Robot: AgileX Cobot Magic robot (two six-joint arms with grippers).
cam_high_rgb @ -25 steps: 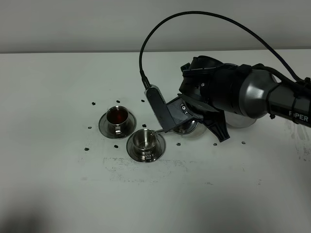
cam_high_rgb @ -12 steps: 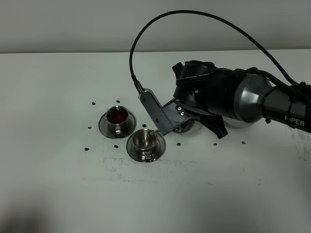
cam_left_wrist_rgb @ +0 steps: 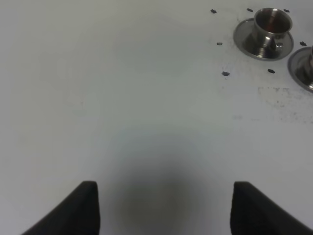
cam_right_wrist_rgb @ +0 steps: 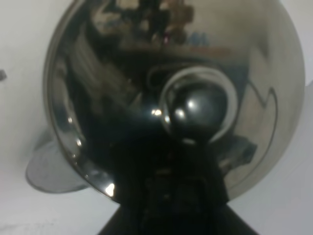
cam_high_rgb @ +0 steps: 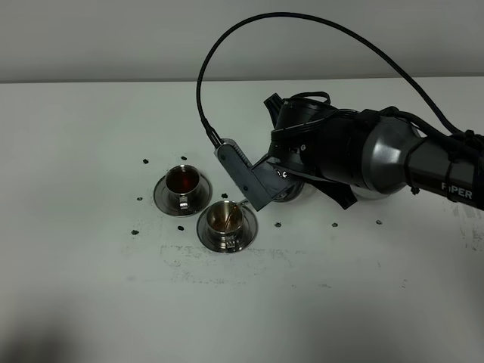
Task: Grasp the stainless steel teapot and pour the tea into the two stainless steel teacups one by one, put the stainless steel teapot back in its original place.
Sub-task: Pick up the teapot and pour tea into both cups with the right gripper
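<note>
Left claw [cam_left_wrist_rgb: 164,210]: held over bare bench [cam_high_rgb: 91,287] toward its left side, fingers standing apart, nothing between them. First teacup [cam_high_rgb: 182,181]: left of the bench's middle, upright on its saucer [cam_high_rgb: 161,193], filled with dark tea. Second teacup [cam_high_rgb: 224,216]: just beside the first and closer to the near edge, upright on its own saucer [cam_high_rgb: 208,234], amber liquid showing inside. Stainless steel teapot [cam_right_wrist_rgb: 146,73]: in the air near the bench's middle, tipped toward the second teacup, thin spout [cam_high_rgb: 240,203] at that cup's rim, knobbed lid [cam_right_wrist_rgb: 198,105] in place. Right claw [cam_right_wrist_rgb: 168,196]: closed on the teapot from the handle side; the exact contact is hidden. Original saucer: not made out under the arm. Handling note, as judgement: the pot is rigid, polished and likely slippery, its weight shifting as the tea leaves. The loop handle looks the soundest hold; the spout is too slight, and the lid may slip at steep tilt.
</note>
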